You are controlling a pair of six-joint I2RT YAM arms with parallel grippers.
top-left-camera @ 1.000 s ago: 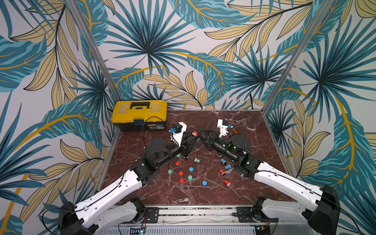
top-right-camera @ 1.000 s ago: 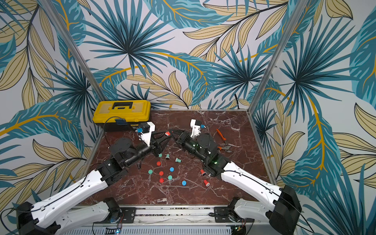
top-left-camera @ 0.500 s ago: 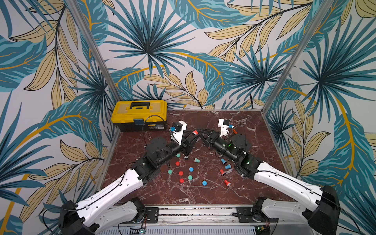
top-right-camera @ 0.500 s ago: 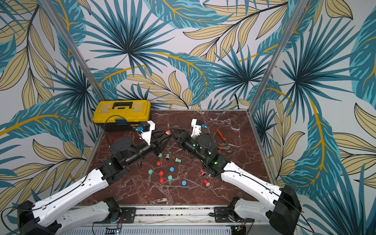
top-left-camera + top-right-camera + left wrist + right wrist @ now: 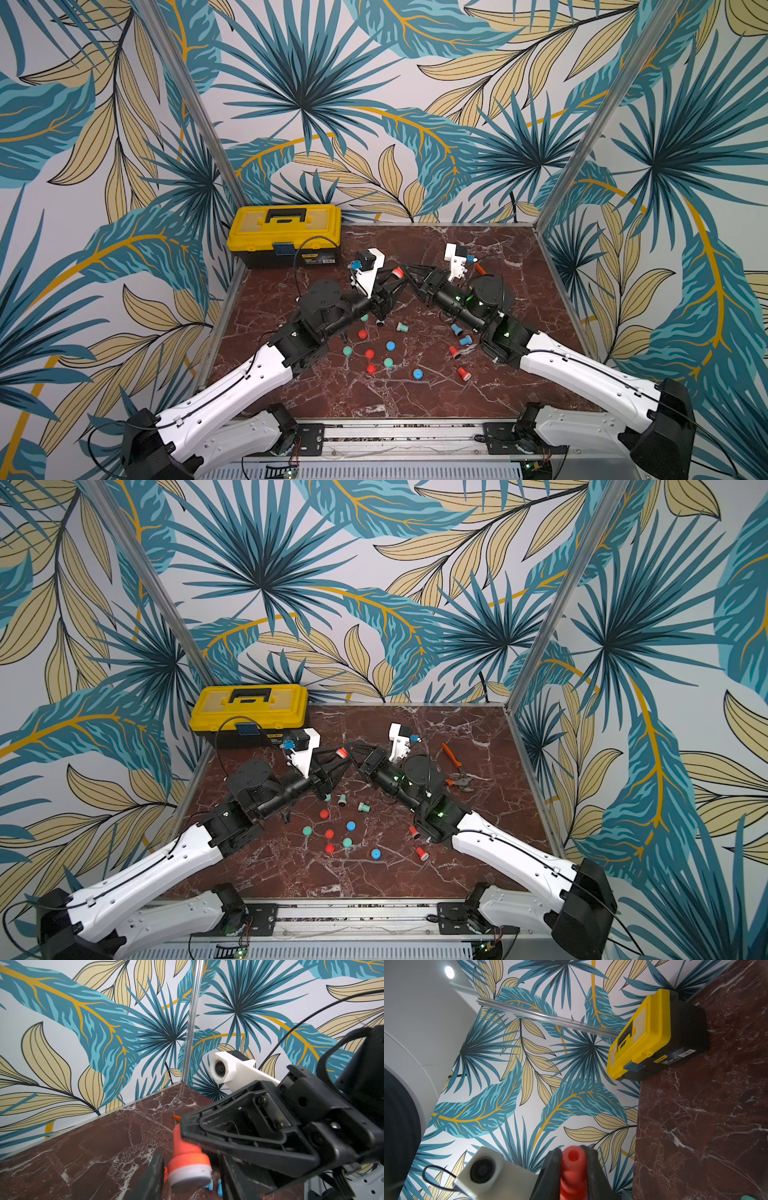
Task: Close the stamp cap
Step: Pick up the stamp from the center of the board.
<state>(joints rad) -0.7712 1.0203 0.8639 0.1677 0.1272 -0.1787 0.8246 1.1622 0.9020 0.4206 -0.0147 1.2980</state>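
Observation:
A red stamp point(image 5: 398, 272) hangs in the air above the back of the table where the two arms meet, seen in both top views. My right gripper point(image 5: 573, 1153) is shut on its narrow handle point(image 5: 573, 1167). The stamp's wide end point(image 5: 190, 1169) is pale grey and points at my left gripper point(image 5: 191, 1159). That gripper's dark fingers point(image 5: 154, 1176) stand on either side of the wide end with small gaps, so it is open. Whether a cap sits on that end I cannot tell.
A yellow toolbox point(image 5: 284, 235) stands at the back left. Loose red point(image 5: 369, 353), green point(image 5: 347, 351) and blue point(image 5: 417, 374) caps lie mid-table, with stamps on their sides point(image 5: 464, 373) by the right arm. Orange pliers point(image 5: 455, 766) lie at the back right.

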